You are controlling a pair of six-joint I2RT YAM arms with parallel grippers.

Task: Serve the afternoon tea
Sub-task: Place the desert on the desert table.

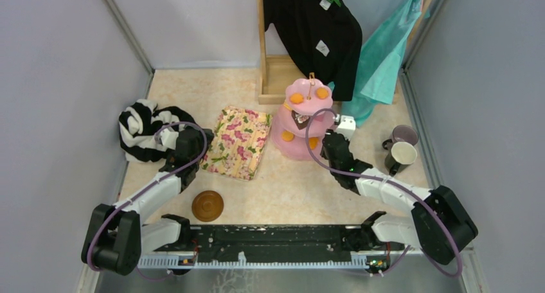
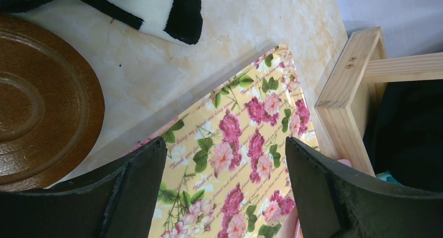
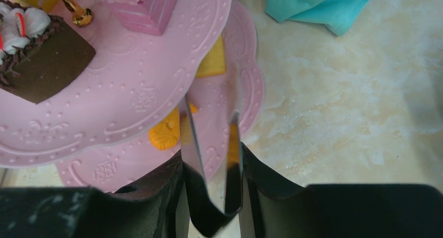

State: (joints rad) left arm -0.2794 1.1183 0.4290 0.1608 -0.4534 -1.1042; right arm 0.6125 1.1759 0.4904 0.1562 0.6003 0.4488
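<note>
The pink three-tier cake stand (image 1: 292, 150) stands mid-table with orange pastries (image 1: 296, 97) on its top tier. In the right wrist view its middle tier (image 3: 130, 92) carries a brown chocolate slice (image 3: 47, 66), and an orange pastry (image 3: 164, 133) lies on the bottom tier. My right gripper (image 3: 211, 159) is shut on metal tongs (image 3: 193, 139), whose blades reach over the bottom tier beside that pastry. My left gripper (image 2: 224, 149) hangs open over the floral tray (image 2: 235, 139), holding nothing. One brown saucer (image 1: 207, 205) lies near the front; a saucer (image 2: 36, 102) also shows in the left wrist view. The lilac mug (image 1: 404, 135) and cream mug (image 1: 402, 155) stand at right.
A black-and-white striped garment (image 1: 144, 129) lies at the left. A wooden frame (image 1: 276, 74) with a black garment (image 1: 318, 29) and a teal cloth (image 1: 382, 55) stands at the back. Grey walls close in both sides.
</note>
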